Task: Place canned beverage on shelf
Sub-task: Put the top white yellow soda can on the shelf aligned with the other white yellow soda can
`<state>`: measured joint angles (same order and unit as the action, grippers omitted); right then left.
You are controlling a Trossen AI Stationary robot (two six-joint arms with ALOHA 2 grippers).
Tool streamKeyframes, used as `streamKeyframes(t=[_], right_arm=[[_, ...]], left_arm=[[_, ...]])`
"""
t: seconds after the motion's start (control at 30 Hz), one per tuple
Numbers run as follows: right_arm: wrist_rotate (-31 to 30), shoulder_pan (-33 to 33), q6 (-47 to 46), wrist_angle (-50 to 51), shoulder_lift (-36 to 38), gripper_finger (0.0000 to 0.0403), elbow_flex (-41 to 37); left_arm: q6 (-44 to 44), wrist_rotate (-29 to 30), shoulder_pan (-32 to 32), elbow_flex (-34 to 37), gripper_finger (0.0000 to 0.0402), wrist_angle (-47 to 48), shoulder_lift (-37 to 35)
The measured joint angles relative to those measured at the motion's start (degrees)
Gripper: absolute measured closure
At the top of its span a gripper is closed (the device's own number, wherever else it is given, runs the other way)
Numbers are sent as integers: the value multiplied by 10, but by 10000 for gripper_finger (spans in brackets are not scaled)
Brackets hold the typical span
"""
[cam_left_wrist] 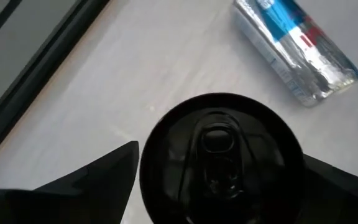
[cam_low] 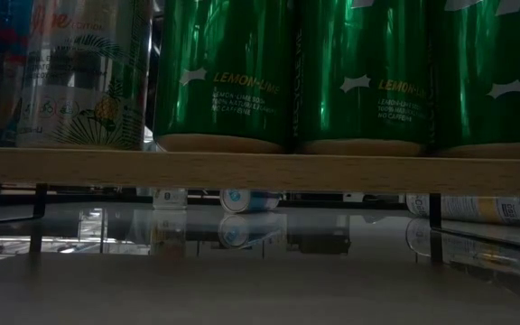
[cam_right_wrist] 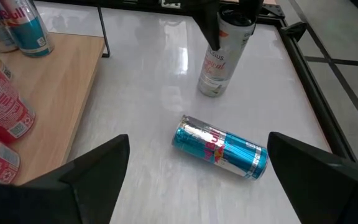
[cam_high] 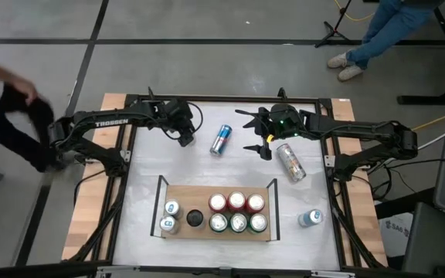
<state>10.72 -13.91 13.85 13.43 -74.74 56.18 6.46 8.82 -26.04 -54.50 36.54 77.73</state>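
Note:
A white canned beverage with a black top (cam_right_wrist: pixel 218 59) stands upright on the white table, its top filling the left wrist view (cam_left_wrist: pixel 219 158). My left gripper (cam_high: pixel 184 133) hangs over it, open, one finger on either side of its top. A blue-and-silver can (cam_high: pixel 221 140) lies on its side between the two arms (cam_right_wrist: pixel 219 151). My right gripper (cam_high: pixel 263 145) hovers open above the table beside that can, with nothing between its fingers. The wooden shelf (cam_high: pixel 188 194) lies near the table's front edge and carries several upright cans (cam_high: pixel 238 212). My left gripper comes from above, slanting down, with its fingers (cam_left_wrist: pixel 114 174) close beside the black rim (cam_left_wrist: pixel 160 134) of the upright can. Whether they touch the can I cannot tell. The can stands on its base on the table.
A silver can (cam_high: pixel 290 162) lies on its side to the right of my right gripper. A blue-and-white can (cam_high: pixel 310 218) stands right of the shelf. The shelf's black rails (cam_high: pixel 161 202) rise at its short ends. People stand beyond the table's far and left sides.

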Motion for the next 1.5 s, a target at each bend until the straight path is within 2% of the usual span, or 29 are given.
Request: streamKeyframes(t=[0.17,0.43,0.67,0.87,1.0,1.33,1.5], right_arm=[[0,0,0,0,0,31,0],[0,0,0,0,0,31,0],[0,0,0,0,0,31,0],[0,0,0,0,0,31,0],[0,0,0,1,0,31,0],[0,0,0,1,0,31,0],[0,0,0,1,0,31,0]], left_arm=[[11,7,2,0,88,-1,0],[5,6,29,0,168,-3,0],[4,-43,63,-9,170,22,-14],[4,-67,118,-84,170,86,-17],[7,-85,169,-125,170,93,-17],[81,-79,302,-149,164,96,-17],[131,-53,362,-149,162,90,-9]])
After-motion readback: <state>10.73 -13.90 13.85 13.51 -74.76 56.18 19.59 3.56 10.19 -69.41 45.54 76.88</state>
